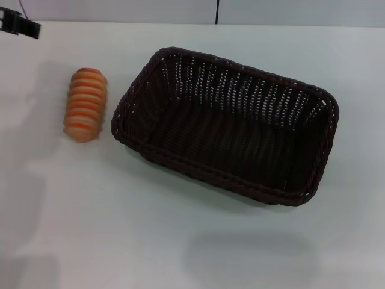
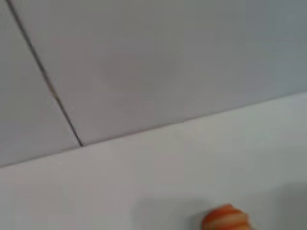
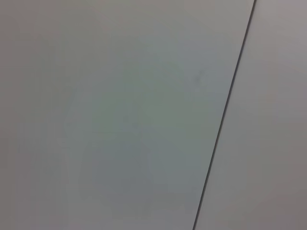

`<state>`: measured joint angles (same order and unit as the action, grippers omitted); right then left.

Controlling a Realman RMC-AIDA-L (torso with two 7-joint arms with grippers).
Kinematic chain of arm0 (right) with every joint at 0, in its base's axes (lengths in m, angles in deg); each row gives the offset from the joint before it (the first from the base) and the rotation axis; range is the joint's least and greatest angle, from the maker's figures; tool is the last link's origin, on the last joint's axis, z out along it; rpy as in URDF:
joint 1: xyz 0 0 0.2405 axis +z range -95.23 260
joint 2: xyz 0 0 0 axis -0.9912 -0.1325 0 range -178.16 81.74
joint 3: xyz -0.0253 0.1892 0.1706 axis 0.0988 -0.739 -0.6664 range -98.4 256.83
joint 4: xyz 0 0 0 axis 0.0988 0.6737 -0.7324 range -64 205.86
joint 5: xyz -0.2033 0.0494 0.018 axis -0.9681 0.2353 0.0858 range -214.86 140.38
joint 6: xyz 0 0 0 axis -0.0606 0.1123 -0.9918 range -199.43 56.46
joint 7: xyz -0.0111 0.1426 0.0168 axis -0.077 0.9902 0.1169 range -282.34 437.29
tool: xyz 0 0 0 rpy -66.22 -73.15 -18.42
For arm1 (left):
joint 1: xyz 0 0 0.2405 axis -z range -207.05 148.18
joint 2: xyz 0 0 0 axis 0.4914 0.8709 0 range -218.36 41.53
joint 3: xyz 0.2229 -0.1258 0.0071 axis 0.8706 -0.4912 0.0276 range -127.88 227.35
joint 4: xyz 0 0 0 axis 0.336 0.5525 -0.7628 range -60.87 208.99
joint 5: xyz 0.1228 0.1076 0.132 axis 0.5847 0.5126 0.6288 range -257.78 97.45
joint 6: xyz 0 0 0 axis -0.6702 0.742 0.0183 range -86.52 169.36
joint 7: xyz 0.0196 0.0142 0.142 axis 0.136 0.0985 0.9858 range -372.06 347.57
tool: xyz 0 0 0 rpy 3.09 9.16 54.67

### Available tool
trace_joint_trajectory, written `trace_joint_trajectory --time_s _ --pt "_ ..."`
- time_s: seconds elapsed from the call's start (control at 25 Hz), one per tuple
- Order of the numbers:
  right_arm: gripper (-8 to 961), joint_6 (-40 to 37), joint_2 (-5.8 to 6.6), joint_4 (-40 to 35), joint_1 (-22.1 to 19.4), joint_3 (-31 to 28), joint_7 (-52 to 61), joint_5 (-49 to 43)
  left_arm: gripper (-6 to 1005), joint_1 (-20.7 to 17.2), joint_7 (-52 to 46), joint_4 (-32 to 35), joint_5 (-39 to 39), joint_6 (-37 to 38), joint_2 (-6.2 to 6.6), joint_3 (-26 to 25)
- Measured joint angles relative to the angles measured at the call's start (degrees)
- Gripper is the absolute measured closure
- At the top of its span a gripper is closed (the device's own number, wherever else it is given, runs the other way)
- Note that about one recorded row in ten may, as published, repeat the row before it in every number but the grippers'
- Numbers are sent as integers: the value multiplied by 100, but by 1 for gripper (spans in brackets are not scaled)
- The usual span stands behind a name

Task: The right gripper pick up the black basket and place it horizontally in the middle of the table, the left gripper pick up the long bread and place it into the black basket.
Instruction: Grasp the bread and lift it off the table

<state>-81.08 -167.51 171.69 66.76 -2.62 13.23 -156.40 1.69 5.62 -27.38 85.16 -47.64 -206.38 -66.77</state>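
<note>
The black basket (image 1: 225,123) lies on the white table (image 1: 180,241), right of centre, its long side running slightly slanted, open side up and nothing in it. The long bread (image 1: 86,104) lies on the table just left of the basket, apart from it, its length pointing away from me. One end of the bread also shows in the left wrist view (image 2: 225,219). A black part of my left gripper (image 1: 21,24) shows at the far left corner of the table, well behind the bread. My right gripper is out of view.
A grey wall with a dark vertical seam (image 1: 216,12) stands behind the table's far edge. The right wrist view shows only this wall and a seam (image 3: 225,115).
</note>
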Motion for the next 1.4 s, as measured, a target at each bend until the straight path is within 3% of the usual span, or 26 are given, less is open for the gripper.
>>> trace_joint_trajectory --time_s 0.28,0.56,0.92,1.2,1.4 --pt "620 8 15 66 10 128 -49 -59 186 663 -70 825 13 -537 15 -1" --pt "620 0 26 35 130 294 -64 -376 186 1222 -111 1982 22 -362 22 14" --pt "620 -35 39 247 191 690 -71 -717 186 1280 -123 2762 24 123 209 -35" --pt "620 -133 43 326 219 880 -72 -810 186 1312 -61 3161 26 318 261 -7" --pt "620 -692 24 371 111 1120 26 -1140 186 1253 10 3181 23 336 285 -22"
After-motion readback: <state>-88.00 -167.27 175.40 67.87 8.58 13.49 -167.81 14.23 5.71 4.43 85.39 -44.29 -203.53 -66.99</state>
